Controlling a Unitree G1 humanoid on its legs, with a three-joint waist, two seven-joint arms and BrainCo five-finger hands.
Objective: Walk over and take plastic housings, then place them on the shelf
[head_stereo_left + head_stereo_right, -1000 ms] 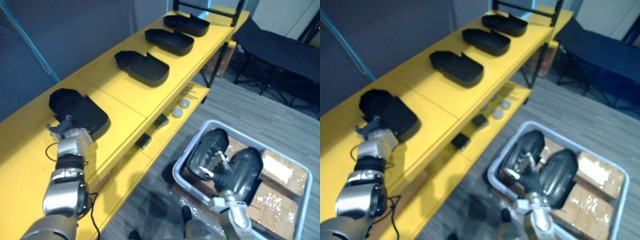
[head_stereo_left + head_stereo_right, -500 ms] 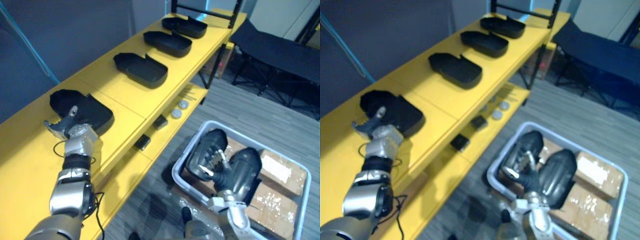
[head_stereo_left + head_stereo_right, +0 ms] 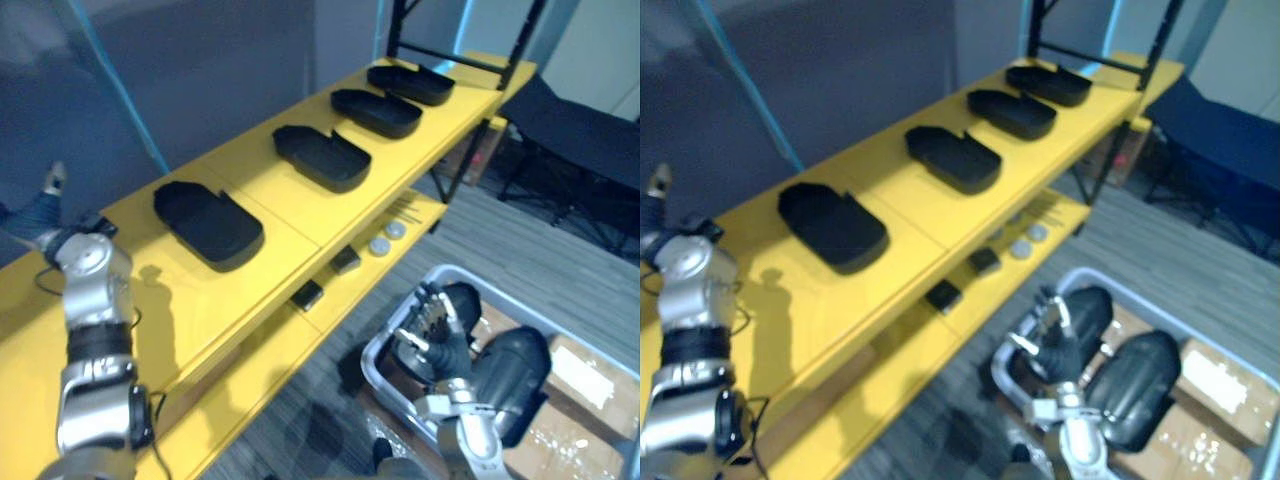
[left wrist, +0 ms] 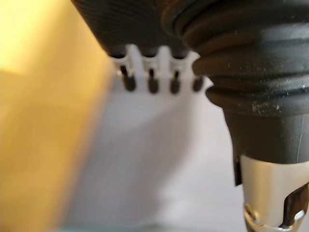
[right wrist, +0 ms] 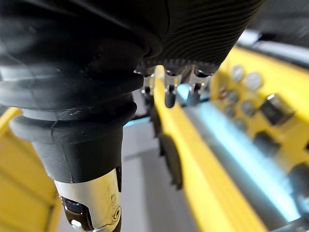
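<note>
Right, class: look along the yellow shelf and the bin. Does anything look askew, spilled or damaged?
Nothing stands out. Four black housings sit in a row on the yellow shelf, open side up; two more lie in the grey bin.

Yellow shelf [image 3: 268, 192], two tiers, running diagonally. Dark blue-grey wall [image 3: 220, 60] standing right behind the shelf. Grey striped floor [image 3: 500, 235] lying before the shelf. Black cot [image 3: 580, 150] sitting beyond the shelf's far end; black frame [image 3: 450, 57] rising there.

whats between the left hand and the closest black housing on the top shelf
Nothing but a bare stretch of yellow shelf top, seen in the left eye view. The left hand and the housing are apart.
</note>
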